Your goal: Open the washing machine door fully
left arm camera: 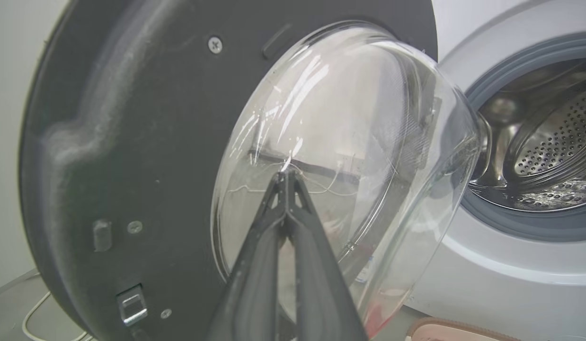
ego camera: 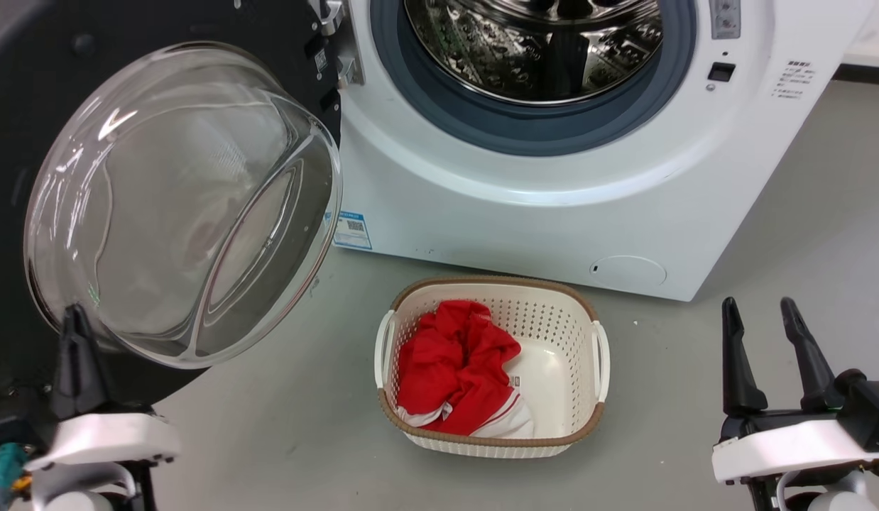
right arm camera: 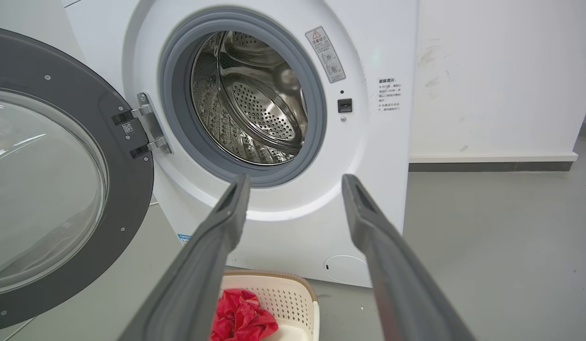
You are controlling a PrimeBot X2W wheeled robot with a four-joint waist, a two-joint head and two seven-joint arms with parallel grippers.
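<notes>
Head view had the washing machine [ego camera: 525, 213] filling the frame from 12 to 2 o'clock, a white box with its steel drum [ego camera: 539, 50] bare inside the grey-blue gasket [ego camera: 525, 131]. The washing machine door [ego camera: 177, 206] stood open at 9 to 10 o'clock, hung on a metal hinge [ego camera: 336, 42] at the 9 o'clock side of the drum mouth, its black disc facing the camera and its clear glass bowl bulging out toward it.

A white basket [ego camera: 596, 355] sat on the grey floor [ego camera: 766, 234] at 6 o'clock, just before the machine, with a red cloth [ego camera: 454, 362] heaped in its 9 o'clock half.

The left gripper [ego camera: 75, 316] rose at 8 o'clock. Left wrist view showed its fingers [left arm camera: 255, 265] pressed together to a single tip, holding nothing, with the door's bowl directly beyond that tip and the black disc spreading out to 9 o'clock. In the head view the tip overlapped the bowl's rim at its 7 o'clock edge; whether it touched the glass could not be told.

The right gripper [ego camera: 759, 312] rested at 4 o'clock, fingers spread and empty, well apart from the door, and in the right wrist view it pointed at the machine's front below the drum mouth.

A small blue label [ego camera: 352, 231] and a round cap [ego camera: 628, 271] marked the machine's lower front.
</notes>
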